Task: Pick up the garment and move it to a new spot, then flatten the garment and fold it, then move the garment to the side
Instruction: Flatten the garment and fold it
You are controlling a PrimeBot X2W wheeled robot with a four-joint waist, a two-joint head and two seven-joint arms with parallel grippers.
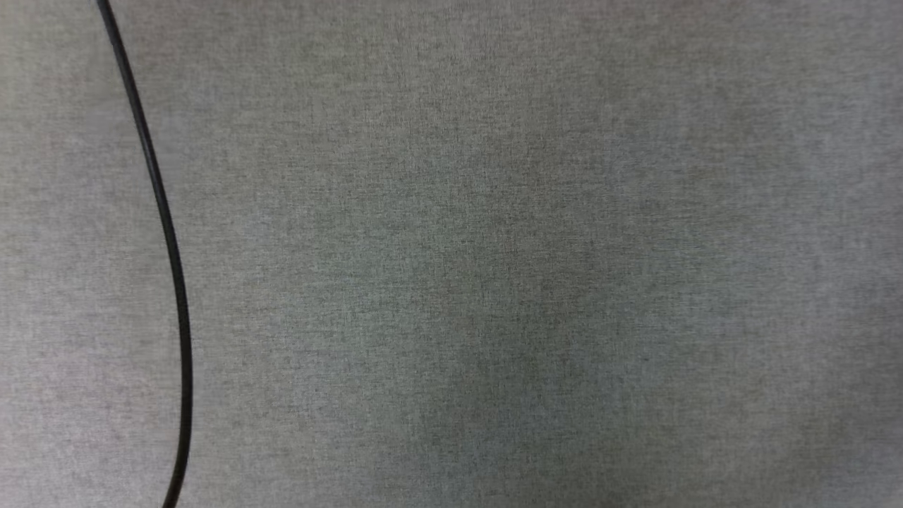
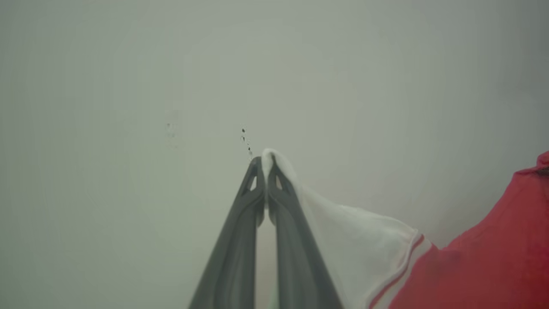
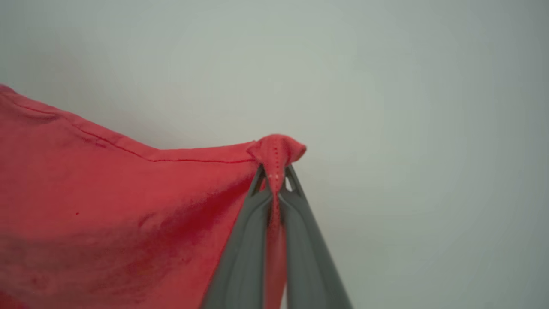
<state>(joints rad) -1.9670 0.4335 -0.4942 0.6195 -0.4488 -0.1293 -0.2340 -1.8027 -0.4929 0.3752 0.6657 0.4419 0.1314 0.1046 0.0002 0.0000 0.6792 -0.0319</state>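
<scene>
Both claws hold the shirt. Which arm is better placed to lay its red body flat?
Probably the right: the right gripper is shut on a hemmed red edge of the garment, with the broad red panel spreading from it. The left gripper pinches just a white sleeve tip.

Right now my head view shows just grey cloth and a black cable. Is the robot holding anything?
Observer: Yes. The left gripper is shut on the tip of the garment's white sleeve.
Operator: And the other hand?
Observer: The right gripper is shut on a bunched red corner of the garment, along a stitched hem.
Operator: What does the shirt look like?
Observer: Mostly red; the sleeve meets the red body at a red-white striped trim.
</scene>
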